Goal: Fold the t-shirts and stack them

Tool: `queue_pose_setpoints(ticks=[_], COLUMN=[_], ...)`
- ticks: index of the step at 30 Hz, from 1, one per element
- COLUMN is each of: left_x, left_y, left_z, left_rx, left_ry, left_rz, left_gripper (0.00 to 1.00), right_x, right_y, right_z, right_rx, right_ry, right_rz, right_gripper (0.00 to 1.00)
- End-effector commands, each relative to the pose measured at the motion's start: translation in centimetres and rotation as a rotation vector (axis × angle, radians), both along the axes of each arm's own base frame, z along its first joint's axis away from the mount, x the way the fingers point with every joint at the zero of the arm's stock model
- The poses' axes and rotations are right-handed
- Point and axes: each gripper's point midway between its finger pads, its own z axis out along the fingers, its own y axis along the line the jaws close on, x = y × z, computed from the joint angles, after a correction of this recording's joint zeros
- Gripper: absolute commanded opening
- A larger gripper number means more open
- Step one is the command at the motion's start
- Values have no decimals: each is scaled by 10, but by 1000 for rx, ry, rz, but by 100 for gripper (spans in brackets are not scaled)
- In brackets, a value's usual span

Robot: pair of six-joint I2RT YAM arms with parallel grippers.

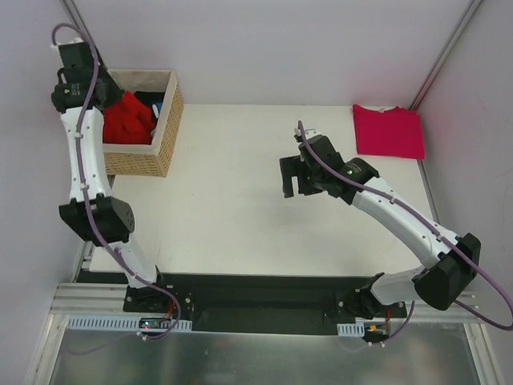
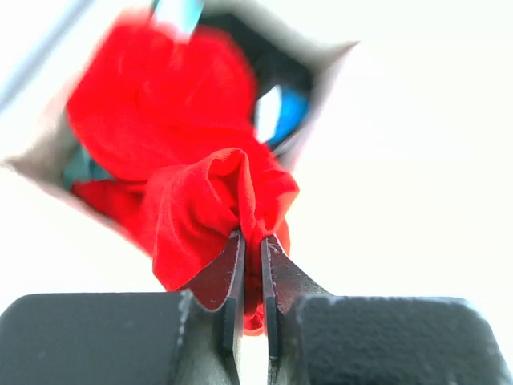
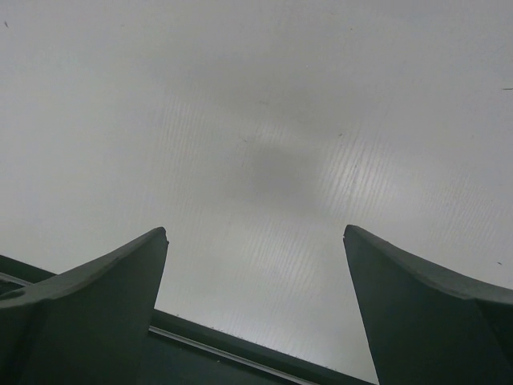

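Fingers (image 2: pixel 228 273) of left gripper (image 2: pixel 251 237): pressed nearly together, pinching a bunched fold of the red t-shirt (image 2: pixel 176 136). Cloth wraps over both tips and hangs crumpled past them. Rest of the shirt sits heaped in the wicker basket (image 1: pixel 164 132) at the far-left corner of the table (image 1: pixel 232 216), with the wrist right above it. Something blue (image 2: pixel 272 112) shows in the basket beside the red, can't tell what.

Right gripper (image 3: pixel 256 233): fingers spread wide, nothing between them, only bare tabletop under it. It hovers mid-table, well apart from both shirts.

Pink t-shirt (image 1: pixel 388 131): lies flat as a neat rectangle at the far-right corner, looks folded already.

Progress, my read: still early. Pink one is done and placed, likely the base of the stack. Red one is only grabbed. It needs lifting out of the basket, spreading flat on the open middle of the table, folding, then setting on top of the pink. Grip is on a random bunch, not a hem or shoulder, so expect a regrasp with the right arm helping before any fold.
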Motion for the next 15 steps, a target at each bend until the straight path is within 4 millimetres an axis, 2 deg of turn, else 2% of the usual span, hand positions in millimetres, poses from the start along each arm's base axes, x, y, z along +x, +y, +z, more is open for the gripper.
queue_pose_setpoints(ticks=[1, 2, 4, 5, 7, 8, 10, 11, 12, 14, 15], left_x=[-46, -57, -67, -79, -97, -104, -123, -125, -137, -145, -156], left_y=[-53, -72, -99, -130, -163, -188, -223, -236, -266, -293, -321], left_z=[138, 161, 184, 201, 234, 240, 260, 259, 258, 251, 238], left_rx=[2, -10, -6, -13, -26, -56, -143, -164, -199, -217, -223], left_ry=[-342, -410, -485, -537, -636, -653, -698, -694, -686, -665, -632], left_rz=[-152, -225, -312, -397, -513, -581, -711, -748, -836, -910, -981], left_gripper=[0, 0, 0, 0, 0, 0, 0, 0, 0, 0, 0], right_x=[-9, -10, -15, -15, -19, -19, -22, -22, -22, -23, -25], right_y=[1, 1, 1, 2, 0, 0, -7, -9, -11, -16, -19], right_z=[5, 6, 2, 2, 1, 2, 2, 2, 3, 7, 6], right_rx=[0, 3, -6, -3, -11, -6, -13, -9, -6, -7, -23], right_ry=[-29, -33, -29, -32, -38, -42, -56, -64, -71, -87, -84], right_rz=[-9, -9, -9, -8, -15, -25, -49, -58, -69, -80, -85], right_gripper=[96, 96, 96, 96, 96, 96, 96, 96, 96, 96, 96])
